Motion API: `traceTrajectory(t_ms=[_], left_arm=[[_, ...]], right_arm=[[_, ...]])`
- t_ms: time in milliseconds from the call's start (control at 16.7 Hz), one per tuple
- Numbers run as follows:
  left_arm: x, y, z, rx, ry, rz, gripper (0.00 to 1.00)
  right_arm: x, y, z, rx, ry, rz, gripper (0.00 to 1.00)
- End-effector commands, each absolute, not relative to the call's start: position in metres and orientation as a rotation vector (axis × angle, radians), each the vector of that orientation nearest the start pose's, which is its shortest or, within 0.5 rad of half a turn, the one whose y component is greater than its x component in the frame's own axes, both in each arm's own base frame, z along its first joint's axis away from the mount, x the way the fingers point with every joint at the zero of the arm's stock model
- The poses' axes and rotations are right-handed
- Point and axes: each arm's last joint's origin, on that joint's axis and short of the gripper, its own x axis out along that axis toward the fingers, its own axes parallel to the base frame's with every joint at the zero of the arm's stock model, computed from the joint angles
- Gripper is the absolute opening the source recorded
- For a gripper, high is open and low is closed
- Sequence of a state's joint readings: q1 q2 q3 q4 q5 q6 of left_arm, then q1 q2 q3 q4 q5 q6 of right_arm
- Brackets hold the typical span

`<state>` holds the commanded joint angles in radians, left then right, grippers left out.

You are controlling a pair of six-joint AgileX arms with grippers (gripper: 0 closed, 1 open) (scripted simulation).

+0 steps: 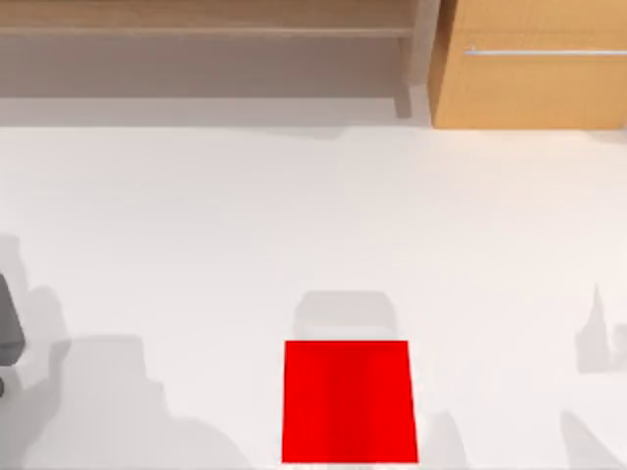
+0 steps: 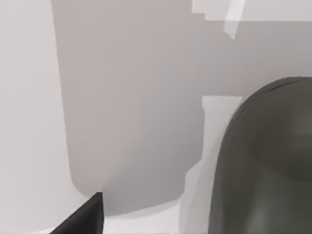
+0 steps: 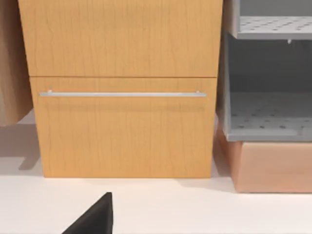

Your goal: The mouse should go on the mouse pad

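The red mouse pad (image 1: 349,401) lies flat at the table's front edge, near the middle. A dark grey rounded body (image 1: 10,328) shows at the table's far left edge, cut off by the frame; it looks like the mouse. In the left wrist view the grey mouse (image 2: 265,161) looms large and close, with one black fingertip (image 2: 87,219) of my left gripper beside it. I cannot tell whether the mouse is gripped. One black fingertip (image 3: 97,217) of my right gripper points over the white table toward the cabinet.
A wooden cabinet (image 1: 529,64) with a metal drawer handle (image 3: 122,94) stands at the back right. A grey shelf unit (image 3: 268,73) sits beside it, and a long wooden shelf (image 1: 206,24) runs along the back left.
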<state>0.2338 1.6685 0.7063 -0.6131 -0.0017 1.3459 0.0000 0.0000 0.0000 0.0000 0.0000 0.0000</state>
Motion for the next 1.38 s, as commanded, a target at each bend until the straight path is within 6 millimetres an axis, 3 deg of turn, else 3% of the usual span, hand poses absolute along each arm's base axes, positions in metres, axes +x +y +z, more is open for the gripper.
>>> traceTrajectory(t_ms=[60, 840, 1320, 1380], left_arm=[[0.234, 0.056, 0.097, 0.863, 1.397, -0.866, 1.00], [0.234, 0.056, 0.097, 0.863, 1.397, -0.866, 0.02], [0.234, 0.056, 0.097, 0.863, 1.397, -0.866, 0.00], [0.233, 0.055, 0.114, 0.847, 1.395, -0.850, 0.00]], right_arm=[[0.106, -0.001, 0.160, 0.000, 0.000, 0.000, 1.00], [0.106, -0.001, 0.160, 0.000, 0.000, 0.000, 1.00], [0.106, -0.001, 0.160, 0.000, 0.000, 0.000, 1.00], [0.106, -0.001, 0.160, 0.000, 0.000, 0.000, 1.00]])
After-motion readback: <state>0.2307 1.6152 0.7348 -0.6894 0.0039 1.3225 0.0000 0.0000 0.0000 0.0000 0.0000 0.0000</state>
